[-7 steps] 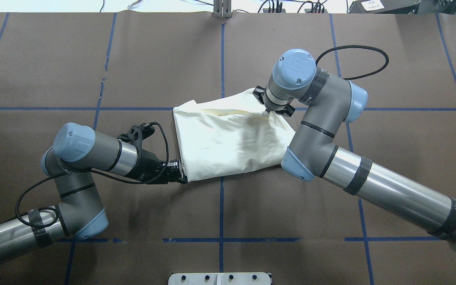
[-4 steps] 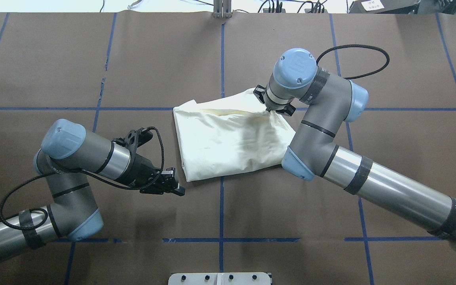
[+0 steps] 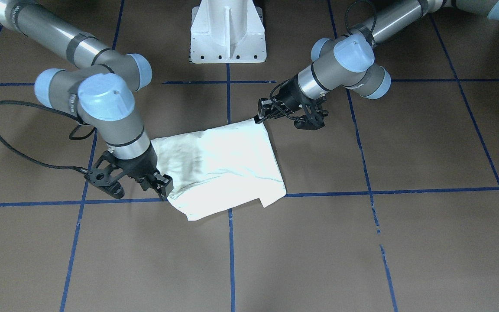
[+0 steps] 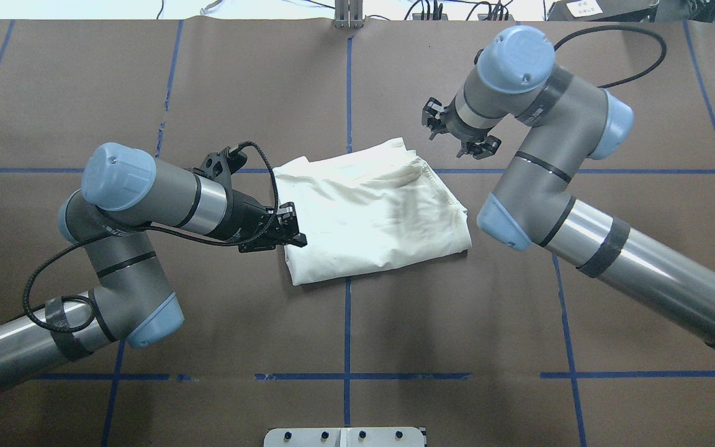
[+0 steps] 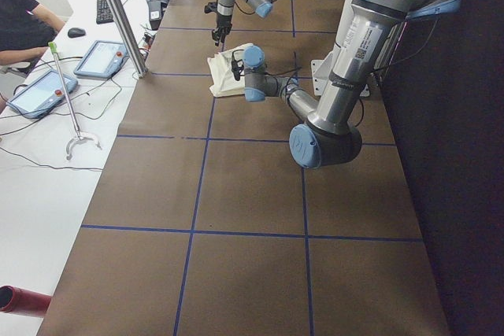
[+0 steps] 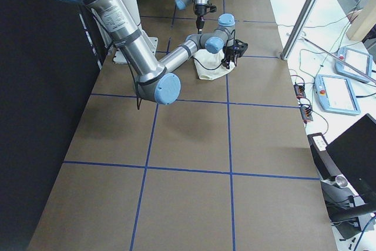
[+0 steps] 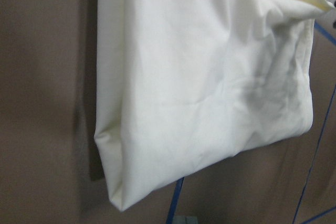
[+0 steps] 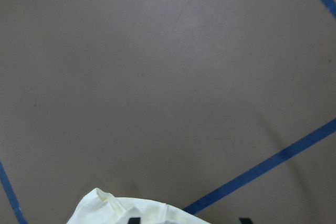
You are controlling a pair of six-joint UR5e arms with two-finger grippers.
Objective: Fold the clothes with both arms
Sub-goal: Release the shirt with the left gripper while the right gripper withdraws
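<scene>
The clothes are one cream-white shirt point(image 4: 370, 211), folded into a rough rectangle with its plain side up in the middle of the table. It also shows in the front view point(image 3: 223, 164) and the left wrist view point(image 7: 199, 87). My left gripper point(image 4: 293, 228) is at the shirt's left edge, low and angled in, with its jaws shut. My right gripper point(image 4: 460, 133) is open and hangs just past the shirt's far right corner, holding nothing. That corner point(image 8: 131, 211) shows at the bottom of the right wrist view between two black fingertips point(image 8: 134, 220).
Brown table paper with blue tape grid lines point(image 4: 347, 93) surrounds the shirt. The white pedestal point(image 3: 228, 30) stands at the robot's side. Off the far edge are a metal pole point(image 5: 118, 13) and teach pendants point(image 5: 102, 57).
The right gripper let go of the shirt's far right edge and rose up and away, and the raised flap now lies flat. The left gripper backed off the near-left corner, then moved to the left edge.
</scene>
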